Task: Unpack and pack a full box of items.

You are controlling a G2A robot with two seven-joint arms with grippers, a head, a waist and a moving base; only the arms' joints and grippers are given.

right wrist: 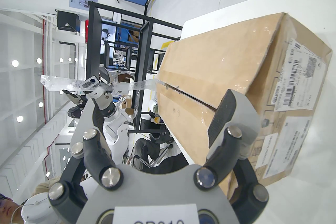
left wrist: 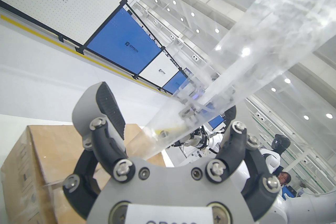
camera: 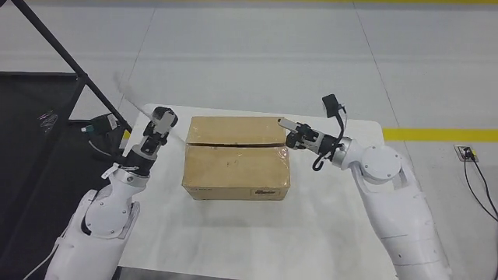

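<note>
The cardboard box (camera: 237, 159) rests on the white surface (camera: 327, 225); left hand (left wrist: 168, 101) gapes open, clear tape strip (left wrist: 262, 38) running through it; right hand (right wrist: 162, 99) spreads open at the box's end.

Contents of the box (camera: 236, 159) are hidden by shut flaps (camera: 233, 131). The clear tape strip (left wrist: 262, 38) is cut off at the left wrist view's edge, and part of the box is covered there by the left gripper (left wrist: 168, 101). Print on the label (right wrist: 296, 75) cannot be read.
</note>
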